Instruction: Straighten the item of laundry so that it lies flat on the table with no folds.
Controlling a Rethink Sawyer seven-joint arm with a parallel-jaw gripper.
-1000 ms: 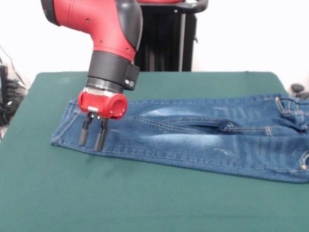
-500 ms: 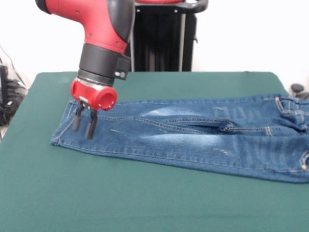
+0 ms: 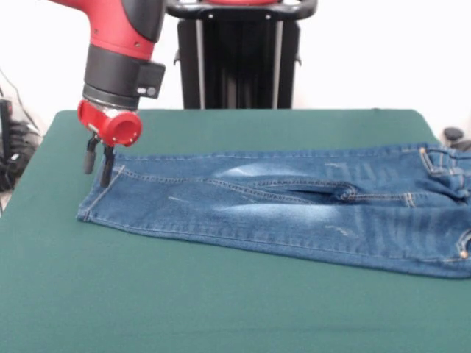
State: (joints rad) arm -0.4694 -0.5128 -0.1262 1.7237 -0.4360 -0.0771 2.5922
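Note:
The item of laundry (image 3: 280, 213), a pair of blue denim jeans with faded patches, lies lengthwise across the green table (image 3: 221, 309). Its leg hems are at the left and its waistband runs off the right edge. The legs lie side by side, with a small ridge (image 3: 340, 193) where they meet. My gripper (image 3: 98, 166) hangs on the red arm above the far left corner of the hems. It is open, and its two black fingers (image 3: 107, 173) hold nothing. I cannot tell whether the tips touch the cloth.
The black pedestal (image 3: 243, 59) stands behind the table's far edge. Dark cables (image 3: 11, 147) lie off the table at the left. A small black object (image 3: 452, 135) sits beyond the right corner. Bare green felt spreads in front of the jeans.
The gripper has moved left and back, from over the lower leg to the far left hem corner. It has stayed open. The jeans have not visibly shifted.

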